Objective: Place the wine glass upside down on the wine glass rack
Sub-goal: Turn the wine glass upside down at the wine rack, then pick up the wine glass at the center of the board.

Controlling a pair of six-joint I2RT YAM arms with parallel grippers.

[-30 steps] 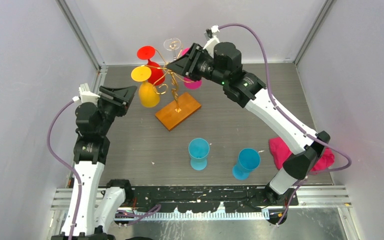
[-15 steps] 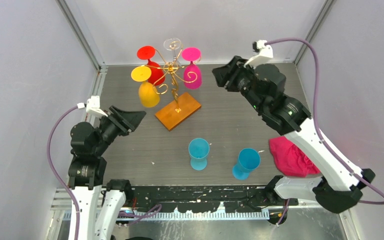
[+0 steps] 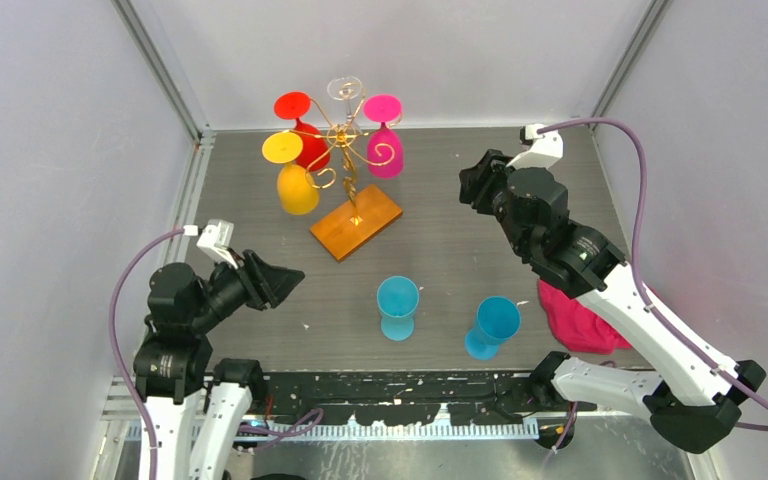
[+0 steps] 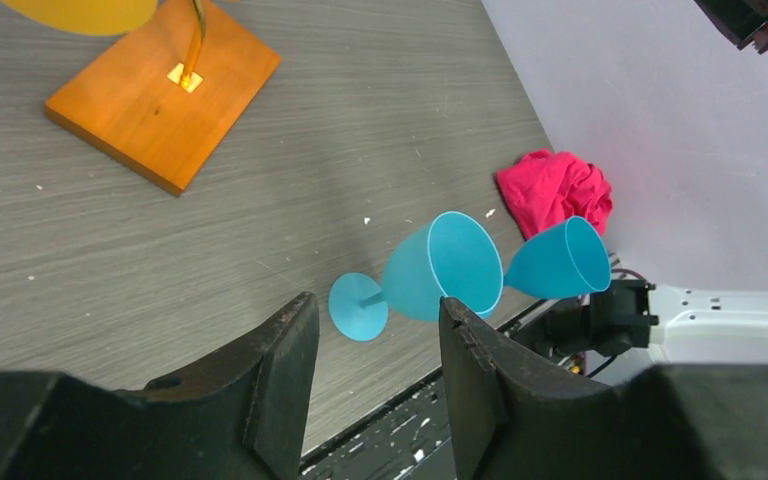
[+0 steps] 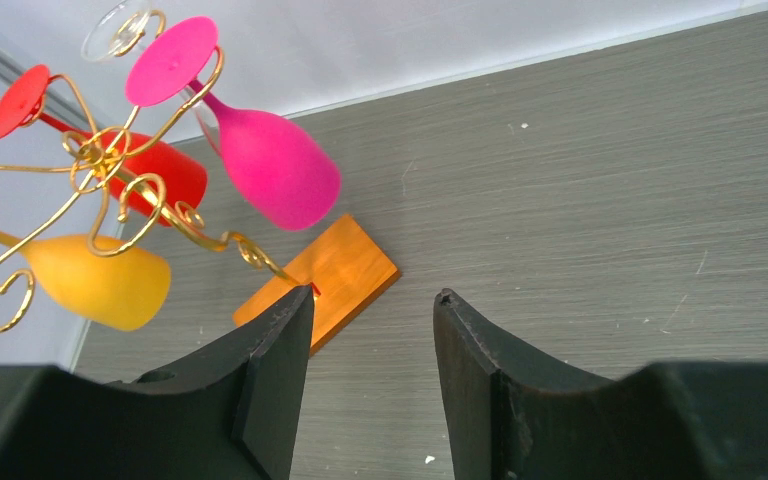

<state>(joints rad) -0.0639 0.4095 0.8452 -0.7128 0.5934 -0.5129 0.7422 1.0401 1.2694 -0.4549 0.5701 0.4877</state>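
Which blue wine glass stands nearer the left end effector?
The blue wine glass nearest the wooden rack base; the other glass stands beside the pink cloth.

wine glass rack [image 3: 356, 222] at back, two glasses [image 3: 398, 298] in front, cloth [image 3: 575, 322] right

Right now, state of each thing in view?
wine glass rack, upright
pink glass, hung upside down
red glass, hung upside down
yellow glass, hung upside down
clear glass, hung, foot up
left blue glass, upright
right blue glass, upright
pink cloth, crumpled
left hand, open, empty
right hand, open, empty
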